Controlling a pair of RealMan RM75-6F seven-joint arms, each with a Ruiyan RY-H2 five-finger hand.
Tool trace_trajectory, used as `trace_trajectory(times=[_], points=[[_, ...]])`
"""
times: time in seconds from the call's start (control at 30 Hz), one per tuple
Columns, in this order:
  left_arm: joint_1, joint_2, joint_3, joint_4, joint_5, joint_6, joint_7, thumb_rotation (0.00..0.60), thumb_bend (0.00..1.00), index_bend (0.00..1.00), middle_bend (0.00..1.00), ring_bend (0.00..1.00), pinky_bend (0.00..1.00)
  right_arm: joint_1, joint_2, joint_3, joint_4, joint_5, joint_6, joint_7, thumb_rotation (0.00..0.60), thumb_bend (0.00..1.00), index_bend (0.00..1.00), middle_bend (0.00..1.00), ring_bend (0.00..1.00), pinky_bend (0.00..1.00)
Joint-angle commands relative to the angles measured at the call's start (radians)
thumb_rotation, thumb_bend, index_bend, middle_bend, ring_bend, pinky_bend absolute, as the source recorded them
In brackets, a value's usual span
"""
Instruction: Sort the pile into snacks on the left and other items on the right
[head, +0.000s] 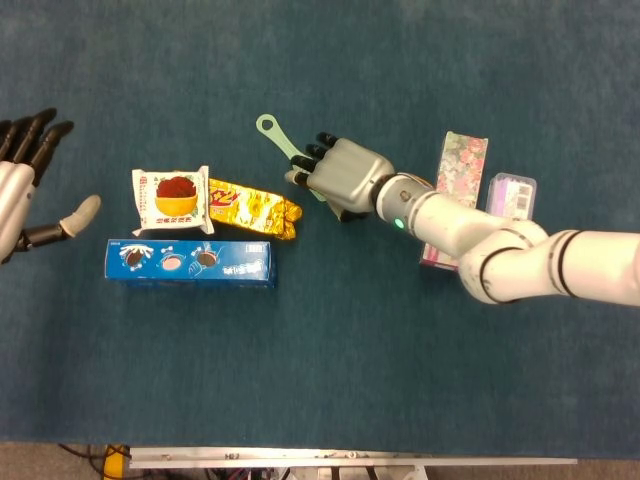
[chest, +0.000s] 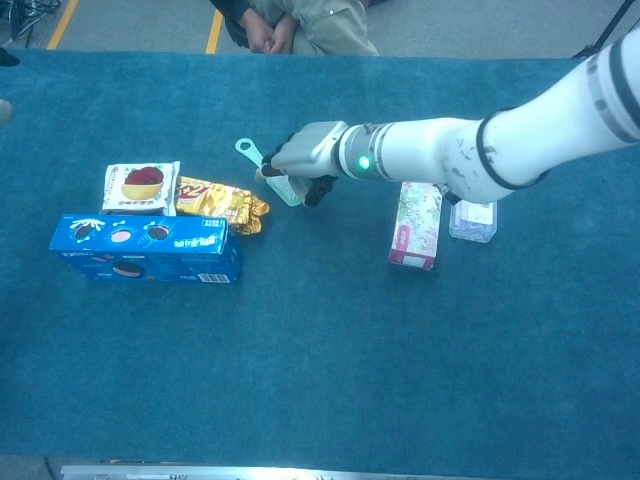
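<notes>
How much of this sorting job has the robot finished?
Three snacks already sit left: blue cookie box, red-bowl packet, gold wrapper. Floral box and clear case sit right. The right hand covers the green brush, which lies mid-table, the only item left to move.
</notes>
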Motion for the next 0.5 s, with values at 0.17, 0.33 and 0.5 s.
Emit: trace_trajectory(times=[0.17,0.33,0.5], points=[[0.007,-0.003,-0.006,0.008,0.005,-0.009,-0.007,0.056,0.22,0.03,0.00,0.00,0.00,0.021,0.001,-0.034,0.008,0.018,-0.008,0.010,0.454,0.88,0.00,0.11,0.00,0.04],[0.007,-0.012,-0.013,0.009,0.012,-0.015,-0.005,0.053,0.22,0.03,0.00,0.00,0.00,0.021,0.026,-0.064,-0.016,0.015,0.002,0.011,0.454,0.88,0.00,0.14,0.02,0.04],[0.005,-0.019,-0.018,0.007,0.015,-0.025,0.004,0.057,0.22,0.03,0.00,0.00,0.00,0.006,0.083,-0.096,-0.084,-0.008,0.027,0.011,0.454,0.88,0.00,0.17,0.05,0.04]])
